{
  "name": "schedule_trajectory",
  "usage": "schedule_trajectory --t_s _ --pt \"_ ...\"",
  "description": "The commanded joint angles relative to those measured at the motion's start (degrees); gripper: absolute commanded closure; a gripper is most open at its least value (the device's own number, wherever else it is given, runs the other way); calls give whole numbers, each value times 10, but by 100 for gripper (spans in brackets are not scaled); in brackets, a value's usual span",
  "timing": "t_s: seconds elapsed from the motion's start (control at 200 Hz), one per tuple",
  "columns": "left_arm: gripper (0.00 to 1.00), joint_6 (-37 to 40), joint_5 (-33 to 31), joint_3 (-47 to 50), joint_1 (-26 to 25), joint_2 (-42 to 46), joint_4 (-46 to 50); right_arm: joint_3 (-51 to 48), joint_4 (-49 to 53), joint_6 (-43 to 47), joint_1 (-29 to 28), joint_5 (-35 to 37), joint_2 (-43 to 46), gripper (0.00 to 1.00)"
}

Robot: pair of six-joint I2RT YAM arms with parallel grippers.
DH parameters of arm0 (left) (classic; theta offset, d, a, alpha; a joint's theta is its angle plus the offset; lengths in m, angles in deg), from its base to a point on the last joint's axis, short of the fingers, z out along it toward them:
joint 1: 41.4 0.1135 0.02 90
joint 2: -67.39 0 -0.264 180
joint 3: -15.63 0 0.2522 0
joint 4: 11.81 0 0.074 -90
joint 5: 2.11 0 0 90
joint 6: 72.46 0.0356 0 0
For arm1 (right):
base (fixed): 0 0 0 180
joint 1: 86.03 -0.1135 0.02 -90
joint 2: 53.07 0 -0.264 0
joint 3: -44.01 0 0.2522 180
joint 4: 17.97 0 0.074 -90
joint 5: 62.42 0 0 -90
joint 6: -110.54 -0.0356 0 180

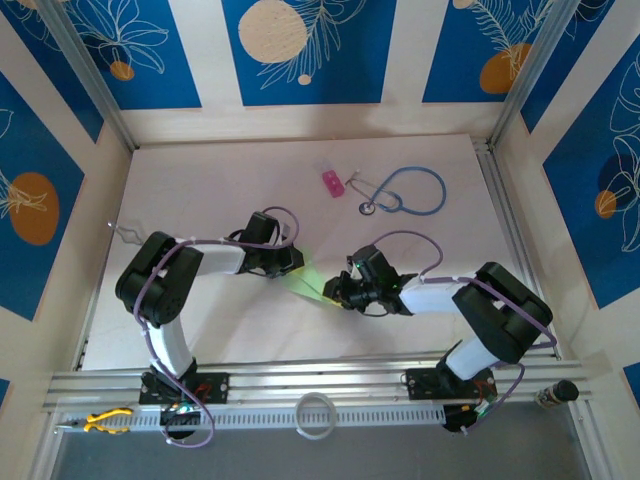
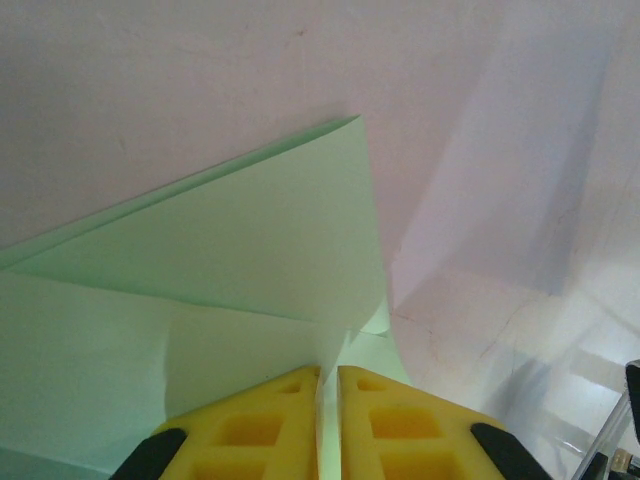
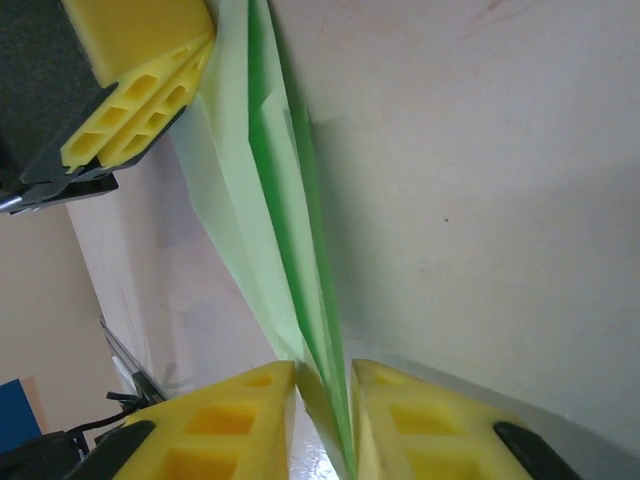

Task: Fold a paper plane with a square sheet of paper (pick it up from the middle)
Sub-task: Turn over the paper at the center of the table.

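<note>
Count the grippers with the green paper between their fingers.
2. The left gripper pinches the left end of the paper; the right gripper straddles its right end. There are only two arms, so none is hidden.

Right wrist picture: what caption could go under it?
Left gripper pinches the green paper plane; right gripper straddles its other end.

A white table (image 1: 200, 180) sits enclosed by cream walls (image 1: 210, 60) bearing blue panels (image 1: 345, 60) with leaf and circle designs.
</note>
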Motion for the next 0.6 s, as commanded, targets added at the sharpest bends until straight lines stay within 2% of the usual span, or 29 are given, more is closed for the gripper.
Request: schedule_trajectory --t_s 0.0,0.135,0.235,0.36,0.48,0.595 --pt "85 -4 -4 12 8 -7 20 -8 -11 8 4 -4 -5 84" --pt "83 -7 5 10 8 6 13 -10 -17 12 4 -11 -5 91" --pt "80 -10 12 6 8 28 6 -12 -14 18 5 -10 2 93" --pt "71 0 8 1 8 74 6 -14 12 40 12 -4 30 94" --pt "66 19 -12 -4 8 128 34 5 105 102 20 20 92 95" --pt "64 38 -52 0 8 193 70 41 228 190 30 80 162 95"
